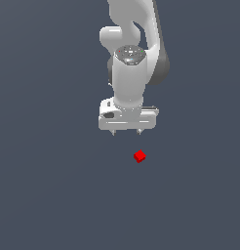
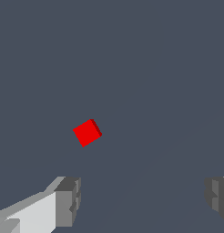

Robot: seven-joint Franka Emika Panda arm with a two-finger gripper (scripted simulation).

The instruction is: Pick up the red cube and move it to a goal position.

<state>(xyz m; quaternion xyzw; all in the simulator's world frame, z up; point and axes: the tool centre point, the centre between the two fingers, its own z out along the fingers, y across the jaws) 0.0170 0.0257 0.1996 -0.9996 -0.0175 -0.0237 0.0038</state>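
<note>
The red cube [image 1: 139, 156] is a tiny bright red cube lying on the dark grey floor, turned at an angle. My white gripper [image 1: 126, 132] hangs above it, a little toward the exterior view's left, with its two fingertips wide apart and nothing between them. In the wrist view the red cube [image 2: 87, 132] lies on the floor beyond the gripper [image 2: 143, 200], nearer to one grey finger pad [image 2: 68, 200] than to the other [image 2: 218, 195]. The cube is apart from both fingers.
The floor [image 1: 53, 195] is a plain dark grey surface with no other objects in view. The white arm [image 1: 134, 49] rises behind the gripper.
</note>
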